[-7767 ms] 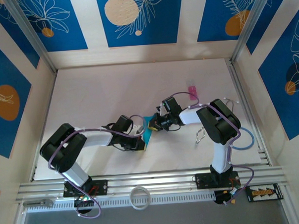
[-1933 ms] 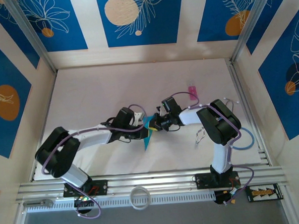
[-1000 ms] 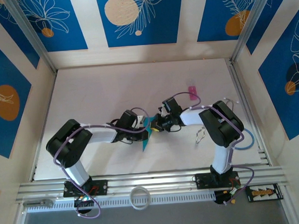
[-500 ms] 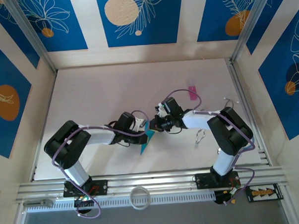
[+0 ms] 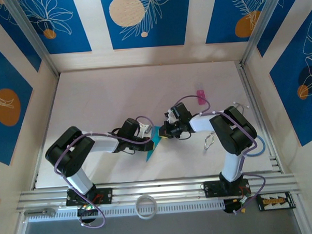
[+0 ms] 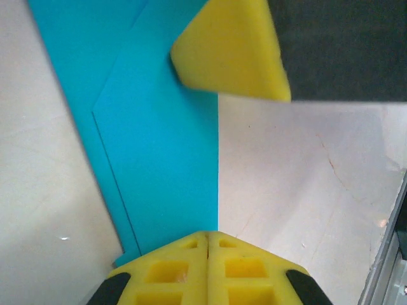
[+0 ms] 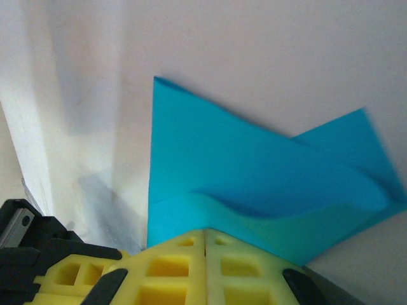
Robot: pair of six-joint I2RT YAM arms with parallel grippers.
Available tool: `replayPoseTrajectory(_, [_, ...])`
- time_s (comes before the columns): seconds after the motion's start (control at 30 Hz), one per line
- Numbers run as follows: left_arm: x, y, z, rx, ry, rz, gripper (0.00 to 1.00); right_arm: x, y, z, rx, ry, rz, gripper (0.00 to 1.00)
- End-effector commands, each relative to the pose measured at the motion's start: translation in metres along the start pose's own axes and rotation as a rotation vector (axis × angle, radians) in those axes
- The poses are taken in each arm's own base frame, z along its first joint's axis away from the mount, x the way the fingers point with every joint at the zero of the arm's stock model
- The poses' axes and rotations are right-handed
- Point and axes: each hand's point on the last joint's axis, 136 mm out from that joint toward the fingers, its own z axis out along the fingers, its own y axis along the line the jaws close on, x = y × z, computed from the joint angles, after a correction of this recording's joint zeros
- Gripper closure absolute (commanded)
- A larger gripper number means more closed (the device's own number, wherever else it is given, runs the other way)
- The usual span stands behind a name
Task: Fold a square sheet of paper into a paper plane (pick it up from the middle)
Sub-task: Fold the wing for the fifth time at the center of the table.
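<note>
White worktop point(image 5: 118, 92) walled by blue leaf-patterned panels point(image 5: 157, 23). Near its centre lies the square sheet of paper point(image 5: 152, 148), creased into a cyan pointed shape, between the two arms. Left gripper point(image 6: 208, 236) and right gripper point(image 7: 205, 234): fingers pressed together, tips meeting the paper from opposite sides; a pinch cannot be confirmed. A small pink object point(image 5: 200, 96) lies well apart.

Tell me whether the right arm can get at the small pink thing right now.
Probably not yet: the right gripper is shut on the cyan paper. The pink object lies unobstructed on the table nearby, so after letting go, likely yes.
</note>
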Motion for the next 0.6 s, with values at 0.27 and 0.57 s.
replayPoseTrajectory(0.27, [0.066,0.047,0.003,-0.157,0.191,-0.152,1.0,-0.05,-0.06,-0.016,0.144,-0.166,0.214,0.93])
replayPoseTrajectory(0.57, [0.064,0.047,0.002,-0.163,0.183,-0.153,1.0,-0.07,-0.073,-0.046,0.294,-0.243,0.247,0.93])
